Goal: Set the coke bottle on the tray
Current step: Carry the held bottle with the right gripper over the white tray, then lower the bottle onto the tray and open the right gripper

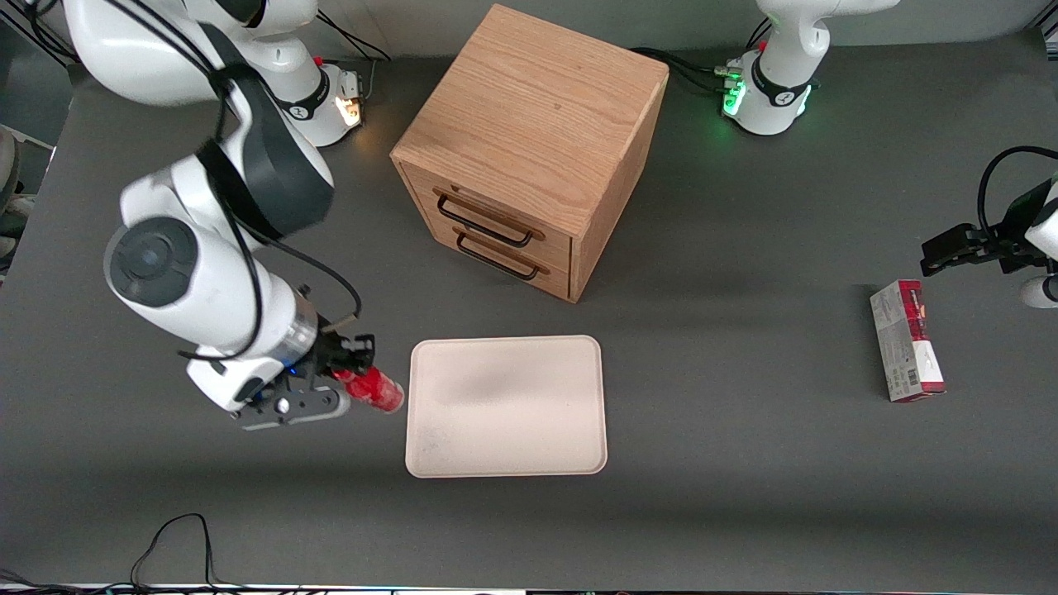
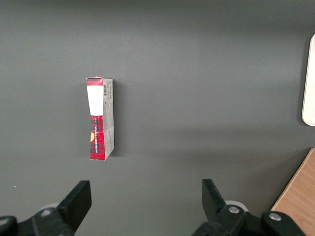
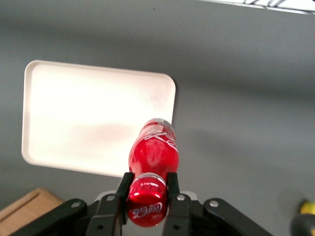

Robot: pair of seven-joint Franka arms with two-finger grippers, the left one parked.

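1. Gripper [image 3: 146,189] pinches the coke bottle [image 3: 153,155] at the neck, lifted off the table.
2. Bottle hangs just beside the tray [image 1: 506,450], at the working arm's end.
3. Remaining: carry over, lower, release.

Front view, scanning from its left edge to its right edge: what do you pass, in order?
gripper shut on the coke bottle → tray → red-and-grey carton. The wooden drawer cabinet overlaps the tray sideways, so I leave it out.
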